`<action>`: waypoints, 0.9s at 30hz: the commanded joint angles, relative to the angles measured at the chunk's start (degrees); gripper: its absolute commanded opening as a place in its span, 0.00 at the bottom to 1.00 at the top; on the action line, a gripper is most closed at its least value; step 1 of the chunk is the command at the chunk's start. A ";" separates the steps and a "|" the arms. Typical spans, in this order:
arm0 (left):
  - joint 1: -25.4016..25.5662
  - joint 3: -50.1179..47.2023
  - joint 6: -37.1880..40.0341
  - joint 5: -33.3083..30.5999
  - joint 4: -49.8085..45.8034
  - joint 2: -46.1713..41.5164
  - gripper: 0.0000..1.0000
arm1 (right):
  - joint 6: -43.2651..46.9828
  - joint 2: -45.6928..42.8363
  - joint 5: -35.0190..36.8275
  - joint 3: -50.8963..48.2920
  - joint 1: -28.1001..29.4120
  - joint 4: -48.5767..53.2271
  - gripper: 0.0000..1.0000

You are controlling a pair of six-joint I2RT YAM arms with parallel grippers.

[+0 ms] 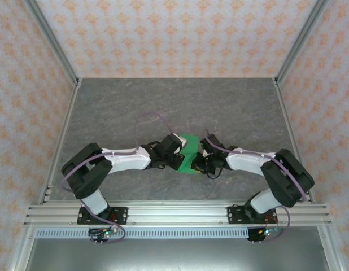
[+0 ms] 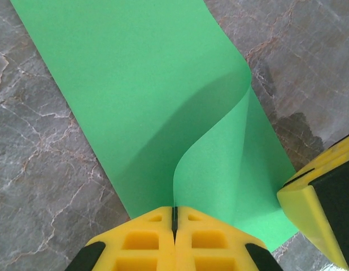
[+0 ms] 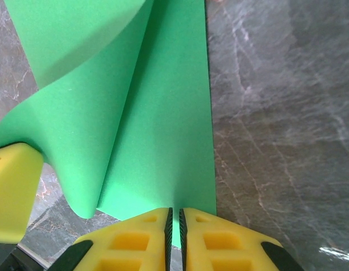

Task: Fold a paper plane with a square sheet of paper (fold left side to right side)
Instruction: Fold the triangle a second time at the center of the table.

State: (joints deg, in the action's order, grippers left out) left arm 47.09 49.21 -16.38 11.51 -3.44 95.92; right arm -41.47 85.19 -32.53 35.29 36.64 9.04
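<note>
Lighting's pretty kind on my feed. The overhead view is bright and even, soft light from above, so the grey marbled stone-look tabletop (image 1: 163, 101) carries only faint shadows. On the left wrist view, the raised curl of the thin bright green sheet of paper (image 2: 135, 84) drops a soft-edged shadow across its own flat part. Right wrist view has pale glare on the tabletop, bottom right. Everything's sharp, no blur.

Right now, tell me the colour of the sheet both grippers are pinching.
Plain bright green, unmarked. The square sheet of paper shows best in the left wrist view.
</note>
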 commanded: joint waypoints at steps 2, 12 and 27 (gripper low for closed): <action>-0.51 2.08 1.52 -2.45 -1.60 0.54 0.00 | 0.78 1.38 1.90 0.57 0.62 2.71 0.16; -0.64 2.63 1.68 -3.60 -2.01 1.29 0.00 | 1.34 1.56 2.30 0.75 0.73 3.45 0.16; -1.22 2.97 2.17 -4.31 -2.19 2.68 0.00 | 1.75 1.73 2.38 0.75 0.71 4.04 0.16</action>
State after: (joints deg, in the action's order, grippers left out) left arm 46.33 50.65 -15.46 9.28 -3.66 97.32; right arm -40.64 85.45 -32.38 35.62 36.75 9.52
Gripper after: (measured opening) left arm 0.038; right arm 0.165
